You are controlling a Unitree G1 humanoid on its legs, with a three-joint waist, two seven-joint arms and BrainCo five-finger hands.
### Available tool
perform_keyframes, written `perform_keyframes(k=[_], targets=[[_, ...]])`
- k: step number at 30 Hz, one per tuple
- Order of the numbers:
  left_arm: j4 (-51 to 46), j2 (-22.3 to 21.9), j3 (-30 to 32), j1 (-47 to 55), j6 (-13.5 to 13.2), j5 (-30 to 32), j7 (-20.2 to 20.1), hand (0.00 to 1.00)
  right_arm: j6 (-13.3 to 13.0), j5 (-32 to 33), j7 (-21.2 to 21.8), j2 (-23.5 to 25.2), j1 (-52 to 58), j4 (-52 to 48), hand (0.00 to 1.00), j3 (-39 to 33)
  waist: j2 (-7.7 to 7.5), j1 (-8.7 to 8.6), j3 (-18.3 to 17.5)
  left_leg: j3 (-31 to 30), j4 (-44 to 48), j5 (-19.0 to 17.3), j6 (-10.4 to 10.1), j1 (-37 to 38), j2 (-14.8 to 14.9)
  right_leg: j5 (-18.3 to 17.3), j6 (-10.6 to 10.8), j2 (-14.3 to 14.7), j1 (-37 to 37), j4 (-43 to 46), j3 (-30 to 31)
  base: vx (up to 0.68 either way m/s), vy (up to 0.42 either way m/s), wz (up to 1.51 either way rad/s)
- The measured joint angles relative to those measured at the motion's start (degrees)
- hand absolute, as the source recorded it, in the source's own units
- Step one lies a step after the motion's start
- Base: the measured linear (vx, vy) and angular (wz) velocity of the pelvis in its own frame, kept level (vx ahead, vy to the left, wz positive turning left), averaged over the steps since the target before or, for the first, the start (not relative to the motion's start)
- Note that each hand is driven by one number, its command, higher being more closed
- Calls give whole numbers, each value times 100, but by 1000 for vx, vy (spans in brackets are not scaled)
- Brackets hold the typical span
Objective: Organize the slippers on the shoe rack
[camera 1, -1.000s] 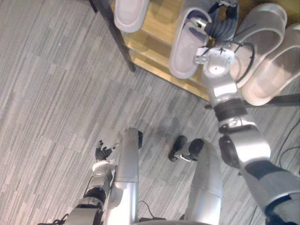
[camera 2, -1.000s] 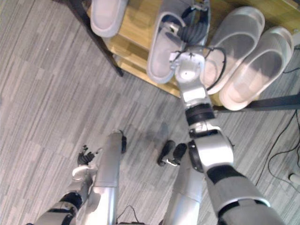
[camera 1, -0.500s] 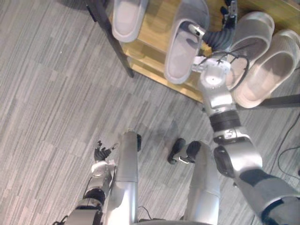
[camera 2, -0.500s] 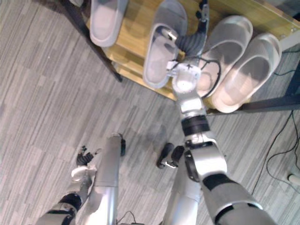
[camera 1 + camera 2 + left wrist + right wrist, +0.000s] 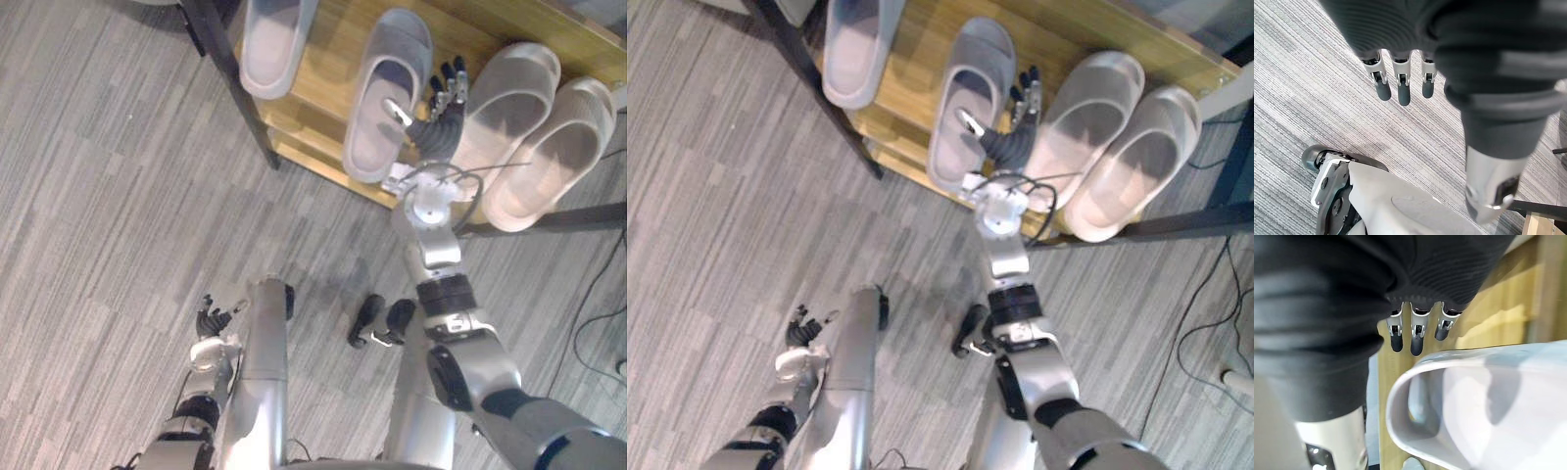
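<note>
The shoe rack's wooden shelf [image 5: 333, 44] holds two grey slippers [image 5: 272, 44] [image 5: 387, 93] and two pale slippers [image 5: 505, 103] [image 5: 554, 162] side by side. My right hand [image 5: 438, 117] hovers open at the shelf's front, between the second grey slipper and the nearest pale one, thumb over the grey slipper's middle, holding nothing. In the right wrist view its straight fingers [image 5: 1411, 338] point over the wood above a pale slipper's strap [image 5: 1449, 367]. My left hand [image 5: 214, 321] hangs low over the carpet, fingers [image 5: 1400, 90] relaxed and empty.
The rack's dark metal leg [image 5: 240, 93] stands at the shelf's left corner, and a lower wooden shelf edge [image 5: 323, 162] shows beneath. Grey striped carpet [image 5: 108, 196] spreads to the left and front of the rack.
My right hand pushed the second grey slipper further onto the shelf, then let go and drew back with fingers straightened. The camera view has shifted as well. The left hand stayed put.
</note>
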Motion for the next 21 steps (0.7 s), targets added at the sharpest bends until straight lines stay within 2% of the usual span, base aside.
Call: perform_keyframes(k=[9,13,21], targets=[[-12,-21,94,0,61,104,5,0,-119,464,192,262,315,-244,0,119,0,-23,0,-4,-88,5,8,105,-5,-29,54,-3,139,-89,-42,4,1,1],[-16,-28,95,-1,65,104,15,0,-260,916,225,446,312,-244,0,120,0,-23,0,-3,-121,5,8,113,-15,-24,42,-11,149,-104,-51,14,1,2],[-17,-136,311,0,71,104,58,0,-270,1231,214,531,247,-198,0,100,0,5,1,-9,-153,6,7,116,-31,-35,59,-25,153,-116,-66,0,0,0]])
